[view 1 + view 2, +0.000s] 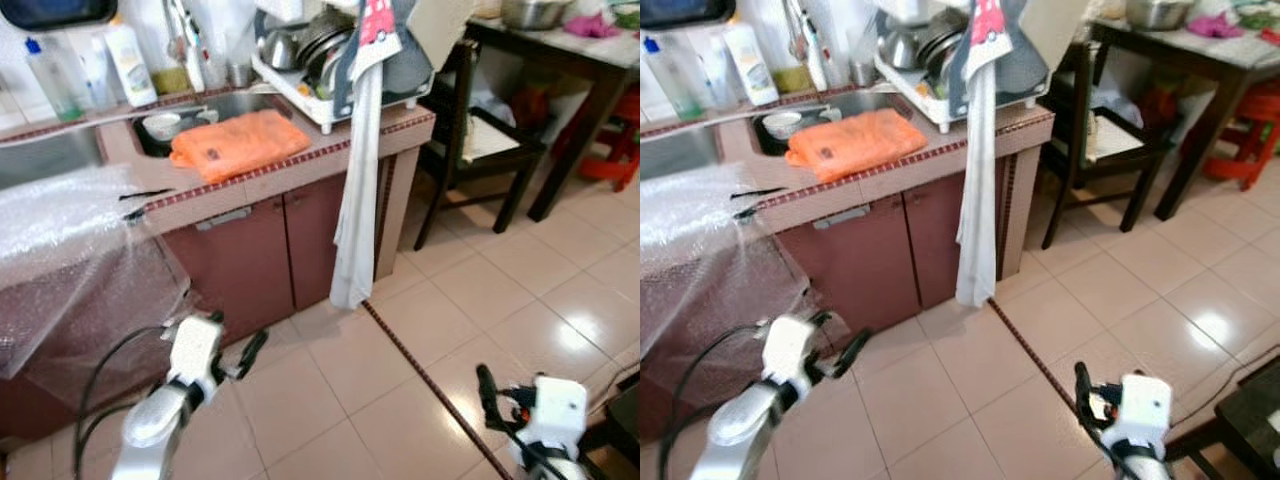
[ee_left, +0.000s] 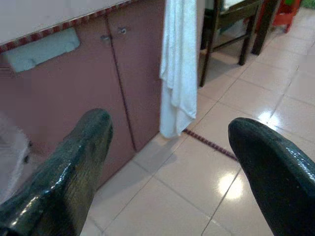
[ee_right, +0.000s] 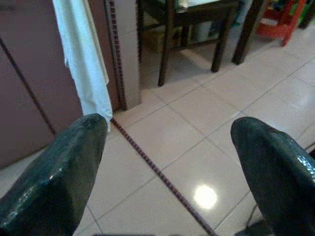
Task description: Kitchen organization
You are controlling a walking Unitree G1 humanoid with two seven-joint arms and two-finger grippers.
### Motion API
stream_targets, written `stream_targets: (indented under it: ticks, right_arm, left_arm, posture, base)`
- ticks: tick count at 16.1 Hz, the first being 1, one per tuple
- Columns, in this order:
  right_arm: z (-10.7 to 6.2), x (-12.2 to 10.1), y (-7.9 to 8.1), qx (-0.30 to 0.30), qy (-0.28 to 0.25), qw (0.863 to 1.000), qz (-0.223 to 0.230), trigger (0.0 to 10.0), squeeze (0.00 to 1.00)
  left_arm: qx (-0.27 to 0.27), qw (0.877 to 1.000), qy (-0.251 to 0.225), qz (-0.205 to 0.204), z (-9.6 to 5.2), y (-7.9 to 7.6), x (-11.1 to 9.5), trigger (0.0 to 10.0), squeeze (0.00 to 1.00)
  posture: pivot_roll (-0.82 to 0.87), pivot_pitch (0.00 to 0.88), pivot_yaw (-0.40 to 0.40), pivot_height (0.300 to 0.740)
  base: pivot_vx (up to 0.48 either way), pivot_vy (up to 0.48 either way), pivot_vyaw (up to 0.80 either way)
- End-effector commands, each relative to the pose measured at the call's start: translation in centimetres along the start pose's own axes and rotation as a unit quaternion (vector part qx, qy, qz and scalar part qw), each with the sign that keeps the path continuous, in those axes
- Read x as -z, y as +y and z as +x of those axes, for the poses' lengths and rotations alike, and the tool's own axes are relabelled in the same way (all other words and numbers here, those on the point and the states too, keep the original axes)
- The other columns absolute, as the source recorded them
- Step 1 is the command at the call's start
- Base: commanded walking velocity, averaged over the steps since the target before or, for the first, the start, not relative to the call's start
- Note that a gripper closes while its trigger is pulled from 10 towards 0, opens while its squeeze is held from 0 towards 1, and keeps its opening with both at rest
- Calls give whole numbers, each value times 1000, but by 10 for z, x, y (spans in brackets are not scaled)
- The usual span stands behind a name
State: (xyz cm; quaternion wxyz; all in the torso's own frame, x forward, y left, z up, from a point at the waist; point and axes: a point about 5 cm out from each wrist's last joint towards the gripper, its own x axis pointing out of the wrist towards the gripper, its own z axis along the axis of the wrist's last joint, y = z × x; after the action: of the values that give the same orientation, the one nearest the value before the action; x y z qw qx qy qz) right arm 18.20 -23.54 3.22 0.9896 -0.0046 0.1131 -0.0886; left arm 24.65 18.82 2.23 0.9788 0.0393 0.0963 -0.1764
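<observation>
While both arms hang low over the tiled floor [image 1: 470, 300], left gripper [image 2: 167, 162] and right gripper [image 3: 167, 162] have jaws apart, holding nothing. An orange cloth [image 1: 240, 143] lies on the worktop [image 1: 290, 170] (beside the sink); a white towel [image 1: 357, 190] hangs down.

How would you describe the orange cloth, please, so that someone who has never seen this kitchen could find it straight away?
Start at the tiled kitchen counter above the dark red cabinet doors. The orange cloth lies flat on the counter's front part, just in front of the sink and left of the dish rack. It is the one bright orange thing there, unlike the long white towel hanging from the rack down past the counter edge.
</observation>
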Motion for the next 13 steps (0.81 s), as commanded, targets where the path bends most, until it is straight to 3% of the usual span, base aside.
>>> stream_targets:
  ticks: [1,2,4,8,11,13]
  right_arm:
    - [-5,-12,2,2,-12,1000,7,10000,0]
    - [-7,-14,3,1,-13,1000,7,10000,0]
    - [-23,-31,3,-3,-32,999,-5,10000,0]
    - [-27,-64,14,-10,-68,997,-17,10000,0]
    - [-26,-76,30,-7,-82,996,-15,10000,0]
    - [-30,-85,34,-2,-101,995,-23,10000,0]
  left_arm:
    - [-21,1000,-2,-1,-8,7,0,10000,0]
    - [-26,1000,1,-1,-10,8,1,10000,0]
    - [-36,999,5,37,-26,11,10,10000,0]
    - [-63,997,-11,48,-34,15,7,10000,0]
    - [-80,992,-67,70,-14,17,-21,10000,0]
    - [-89,988,-96,82,-12,19,-34,10000,0]
  posture:
    - [-144,0,55,740]
    - [-144,0,55,740]
    - [-132,0,43,740]
    - [-130,0,33,740]
    - [-129,0,41,740]
    - [-143,0,58,740]
  base:
    - [0,0,0]
    - [0,0,0]
    - [0,0,0]
    - [0,0,0]
    - [0,0,448]
    - [0,0,625]
